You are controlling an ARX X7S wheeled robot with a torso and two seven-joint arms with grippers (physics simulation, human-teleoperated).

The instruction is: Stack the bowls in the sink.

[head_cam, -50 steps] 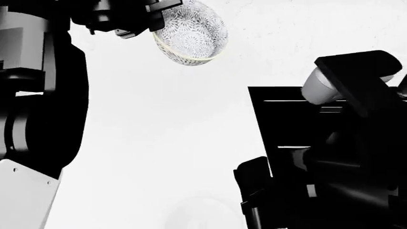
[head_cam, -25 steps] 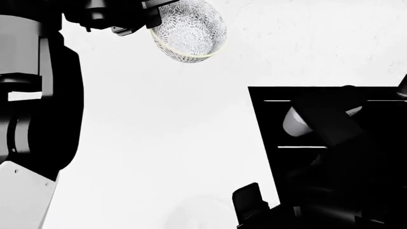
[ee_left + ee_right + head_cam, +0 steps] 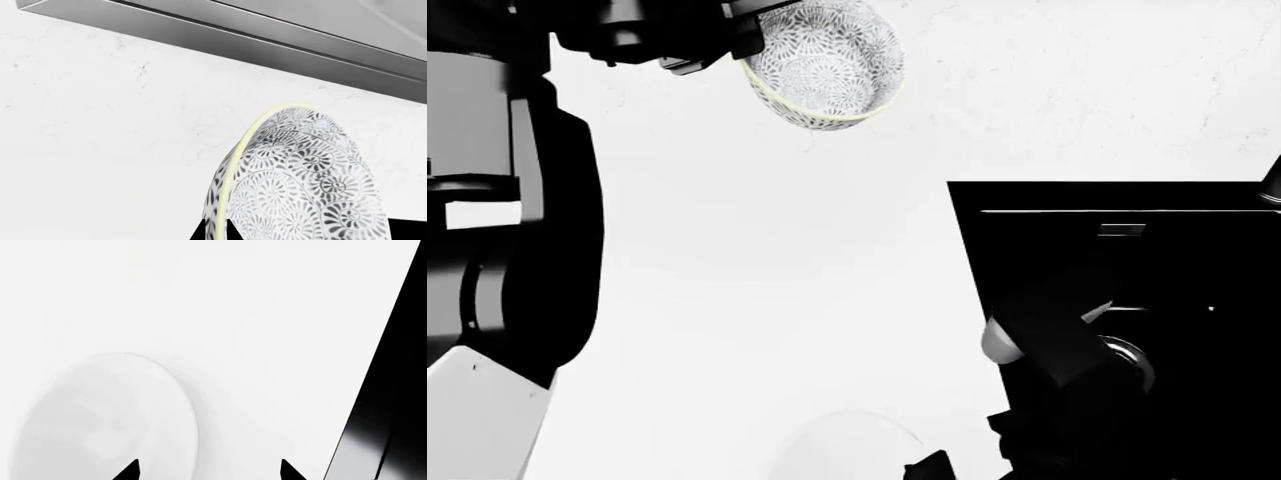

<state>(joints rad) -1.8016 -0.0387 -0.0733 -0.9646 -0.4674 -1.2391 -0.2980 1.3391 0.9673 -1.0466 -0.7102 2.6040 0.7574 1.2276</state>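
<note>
Sink (image 3: 1174, 260): black basin, bowl-free. Left gripper (image 3: 741, 40): clamps patterned bowl (image 3: 825, 62) by its rim, held tilted above the counter (image 3: 761, 260), well away from the sink. Right gripper (image 3: 208, 471): fingertips parted, empty; should straddle the plain white bowl (image 3: 107, 420) rim squarely before closing.

Patterned bowl (image 3: 300, 185) looks like glazed ceramic, smooth, grey-black floral print with a pale yellowish rim; plain white bowl (image 3: 100, 420) is smooth, matt-looking white, hard to tell from the counter. Counter (image 3: 761, 300) is white stone-like with faint marbling, sink (image 3: 1121, 250) flat matt black. Strip above the counter (image 3: 267, 35) is brushed grey metal with a soft sheen.
</note>
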